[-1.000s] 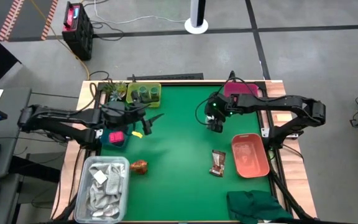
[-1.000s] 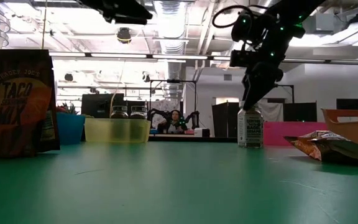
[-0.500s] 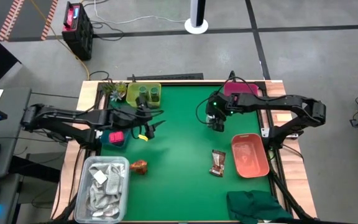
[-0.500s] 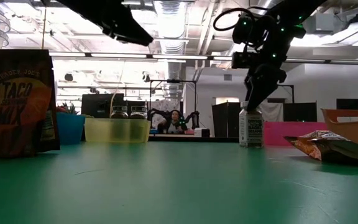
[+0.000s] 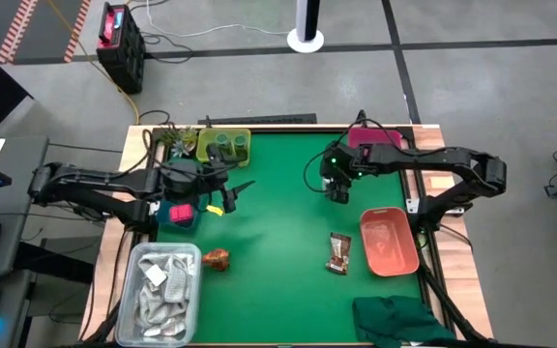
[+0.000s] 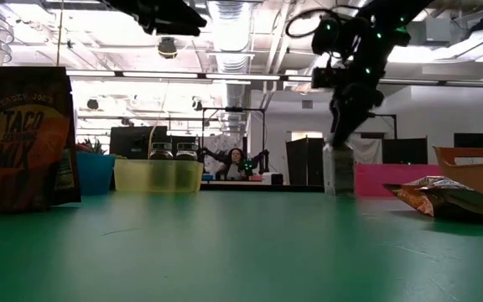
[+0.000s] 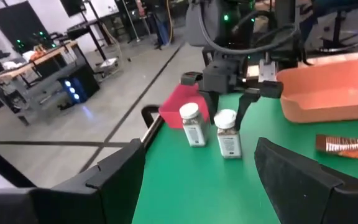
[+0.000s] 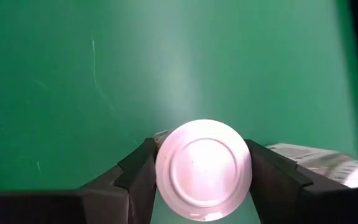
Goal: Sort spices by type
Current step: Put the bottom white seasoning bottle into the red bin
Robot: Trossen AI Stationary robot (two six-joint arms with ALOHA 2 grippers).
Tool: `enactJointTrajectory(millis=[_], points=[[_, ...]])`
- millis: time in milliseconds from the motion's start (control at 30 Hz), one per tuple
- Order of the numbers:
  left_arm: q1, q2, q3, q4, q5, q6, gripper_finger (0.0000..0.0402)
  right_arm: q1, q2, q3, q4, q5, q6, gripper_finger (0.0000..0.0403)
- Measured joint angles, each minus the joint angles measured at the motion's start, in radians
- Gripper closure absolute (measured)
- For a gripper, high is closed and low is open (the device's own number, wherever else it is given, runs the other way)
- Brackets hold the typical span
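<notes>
Where the right claw (image 8: 202, 177) hangs over the far right part of the green surface (image 5: 278, 232), its two dark fingers (image 8: 138, 177) sit clamped on the round white cap of one white-capped bottle (image 8: 204, 169), which stands upright. Just beside it stands the second bottle (image 7: 192, 124), the two apart and both near the pink tray (image 5: 377, 138) at the far edge.

The left claw (image 5: 237, 190) hovers over the left half with its fingers spread wide and nothing between them.

By count:
- two bottles
- two green jars (image 5: 230, 146) side by side in the yellow-green tray (image 5: 206, 136)
- one pink pack (image 5: 180, 211) showing, in the blue tub (image 5: 168, 223)
- two brown sachets: one crinkled and lying flat (image 5: 339, 253) beside the salmon tray (image 5: 391, 242), and the other upright (image 6: 28, 138) at the near left, printed with "TACO MIX"

The salmon tray is a smooth rounded rectangle with nothing in it. A clear plastic tub of white rags (image 5: 162, 285) sits at the near left corner, and a crumpled dark green cloth (image 5: 399, 319) at the near right. A small plant (image 5: 174, 138) stands beside the yellow-green tray. Nothing lies between the claws on the matte surface.
</notes>
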Motion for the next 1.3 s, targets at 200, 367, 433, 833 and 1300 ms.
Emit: enactJointTrajectory(millis=[200,367,433,833,1300], points=[[0.001,-0.017,0.000,-0.024,-0.001,-0.013,0.0111,0.000,-0.002,0.114,-0.040,0.008,-0.004,0.0174],[0.001,-0.017,0.000,-0.053,-0.001,-0.027,0.0111,-0.040,-0.045,0.168,-0.009,0.145,-0.012,0.0174],[0.001,-0.017,0.000,-0.068,-0.007,-0.027,0.0111,-0.081,-0.075,0.168,0.039,0.157,0.003,0.0174],[0.002,-0.017,0.000,-0.078,-0.017,-0.012,0.0111,-0.348,-0.167,0.169,-0.034,0.307,0.135,0.0174],[0.003,-0.017,0.000,-0.070,-0.017,-0.024,0.0111,-0.553,-0.079,0.064,-0.078,0.138,0.116,0.0174]])
